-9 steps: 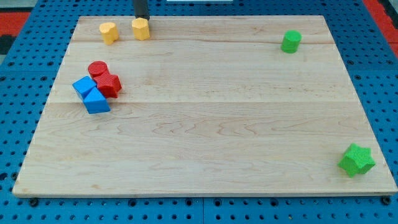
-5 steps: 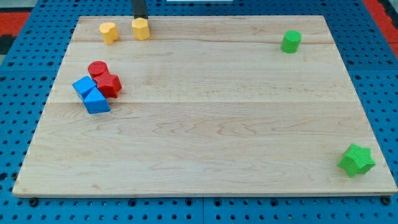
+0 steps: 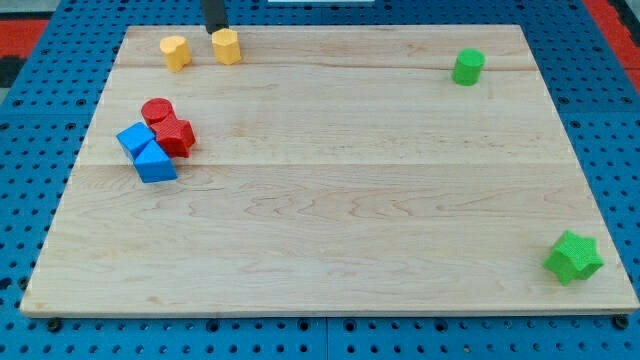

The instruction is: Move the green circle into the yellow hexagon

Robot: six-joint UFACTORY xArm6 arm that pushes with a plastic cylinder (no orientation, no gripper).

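Landmark for all positions: pale wooden board point(image 3: 330, 200), resting on a blue pegboard surface point(image 3: 20, 150). Largest item after the board: green star-shaped block point(image 3: 573, 257) at the board's lower right corner, well apart from everything else. Next: cluster near the board's left edge, comprising a blue cube block point(image 3: 135, 139) and a blue triangular block point(image 3: 154, 162) touching a red cylinder block point(image 3: 156, 111) and a red block of unclear shape point(image 3: 175, 135). Task item: green circle block point(image 3: 467, 67), upright near the board's top right corner, untouched. Target: yellow hexagon block point(image 3: 227, 46) near the board's top left, with a second yellow block point(image 3: 175, 52), shape hard to make out, just beside it toward the board's left edge. Smallest: my tip point(image 3: 216, 30), a bare dark rod with nothing to spread or pinch, located at the board's top edge just beside the yellow hexagon block, on its upper left; contact cannot be confirmed. Judged risks: tip on the wrong side of the board, so any careless departure may nudge the yellow hexagon block to the right or toward the board's front edge. A long push along the top edge required; off-centre contact likely to roll the green circle block sideways or over the board's top edge. Excess push force at arrival likely to knock the yellow hexagon block away.
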